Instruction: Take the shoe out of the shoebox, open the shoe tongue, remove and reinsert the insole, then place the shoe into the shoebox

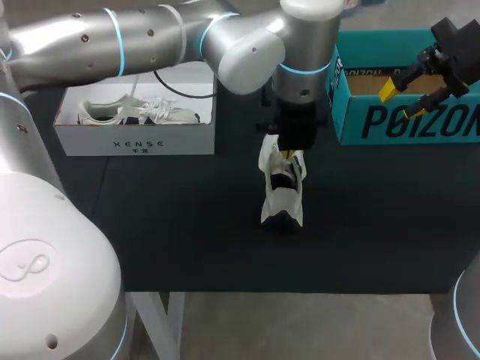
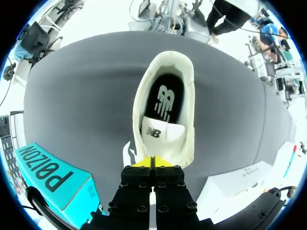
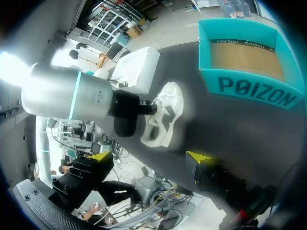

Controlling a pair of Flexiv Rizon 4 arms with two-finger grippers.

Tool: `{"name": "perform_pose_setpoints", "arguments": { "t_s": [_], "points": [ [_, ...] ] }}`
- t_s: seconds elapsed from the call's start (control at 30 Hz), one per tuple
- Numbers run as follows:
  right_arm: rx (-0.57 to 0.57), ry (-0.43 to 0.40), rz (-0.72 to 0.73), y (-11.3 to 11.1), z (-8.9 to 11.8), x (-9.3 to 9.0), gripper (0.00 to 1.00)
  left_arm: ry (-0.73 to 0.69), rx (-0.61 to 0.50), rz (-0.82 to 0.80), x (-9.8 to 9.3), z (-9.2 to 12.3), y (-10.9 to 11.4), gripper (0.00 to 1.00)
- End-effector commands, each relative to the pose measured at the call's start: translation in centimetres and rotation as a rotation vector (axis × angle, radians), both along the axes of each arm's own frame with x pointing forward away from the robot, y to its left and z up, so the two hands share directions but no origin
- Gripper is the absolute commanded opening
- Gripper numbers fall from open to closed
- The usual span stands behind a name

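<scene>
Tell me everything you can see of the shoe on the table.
The shoe is cream-white, of soft-looking fabric, and rests sole-down on the dark table. Its opening shows a black insole and a white tongue. The left gripper, tips closed, meets its tongue end; an actual grip is unclear.

**What I am not seeing from here**

In the head view, my left arm [image 1: 300, 75] is covering the shoe's [image 1: 281, 196] upper end and most of the left end effector [image 1: 289, 156], so its grip is staying hidden. The teal shoebox [image 1: 409, 120] is running off the edge. In the left wrist view, the closed fingertips [image 2: 144, 163] are hiding the toe.
</scene>
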State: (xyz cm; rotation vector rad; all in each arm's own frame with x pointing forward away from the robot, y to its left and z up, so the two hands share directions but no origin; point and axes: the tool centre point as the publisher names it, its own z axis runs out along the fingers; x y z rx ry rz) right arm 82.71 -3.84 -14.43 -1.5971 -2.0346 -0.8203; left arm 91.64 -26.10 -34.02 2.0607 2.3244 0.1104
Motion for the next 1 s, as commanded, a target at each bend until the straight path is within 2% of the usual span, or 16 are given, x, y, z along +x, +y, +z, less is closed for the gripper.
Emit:
{"name": "perform_pose_setpoints", "arguments": {
  "t_s": [0.03, 0.2, 0.37, 0.5, 0.8, 0.93, 1.0],
  "points": [
    [-0.003, 0.001, 0.000, 0.0, 0.0, 0.1, 1.00, -0.006, 0.002, 0.000, -0.4, -0.4, 0.1, 0.00],
    [-0.003, 0.001, 0.000, 0.0, 0.0, 0.1, 1.00, 0.011, 0.028, 0.005, -1.0, -0.8, 0.5, 0.00],
    [-0.003, 0.001, 0.000, 0.0, 0.0, 0.1, 1.00, -0.004, -0.003, 0.004, -2.3, 1.2, 1.0, 0.00],
    [-0.003, 0.001, 0.000, 0.0, 0.0, 0.1, 1.00, -0.004, -0.038, -0.024, -3.9, 1.8, 0.8, 0.00],
    [-0.003, 0.001, 0.000, 0.0, 0.0, 0.1, 1.00, 0.037, -0.037, -0.083, -6.6, 1.2, 0.1, 0.00],
    [-0.003, 0.001, 0.000, 0.0, 0.0, 0.1, 1.00, 0.066, -0.079, 0.044, -6.7, 1.7, 0.1, 0.00],
    [-0.003, 0.001, 0.000, 0.0, 0.0, 0.1, 1.00, 0.024, -0.077, 0.206, -6.5, 1.9, 0.2, 0.00]
  ]
}}
